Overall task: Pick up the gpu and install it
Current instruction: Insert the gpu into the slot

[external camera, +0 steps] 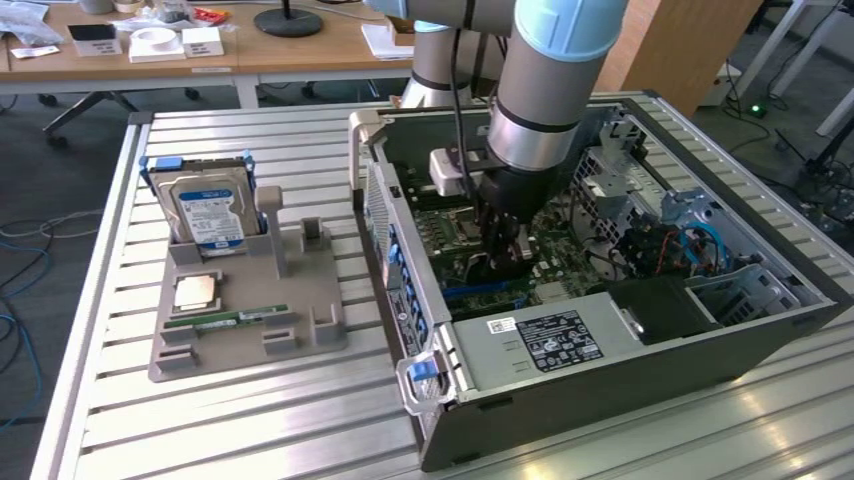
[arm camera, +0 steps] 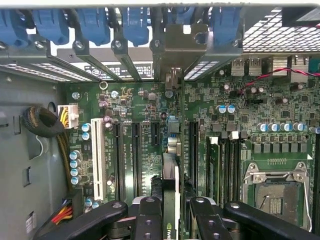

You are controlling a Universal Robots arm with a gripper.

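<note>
A: Gripper status?
B: Gripper (arm camera: pixel 175 207) is down inside the case (external camera: pixel 601 370). Fingers (arm camera: pixel 150 220) are pinching the gpu (arm camera: pixel 170 175) from both sides.
A: Where's the card exactly?
B: On edge over the motherboard (arm camera: pixel 145 100), between the long black slots (arm camera: pixel 136 150) and the CPU socket (arm camera: pixel 275 185). Can't tell if it's seated in a slot.
A: Outside the case?
B: Holder (external camera: pixel 304 332) on the table (external camera: pixel 267 430), on the exterior view's left of the case. Hard drive (external camera: pixel 207 210) stands upright in it, RAM stick (external camera: pixel 240 318) lies flat.
</note>
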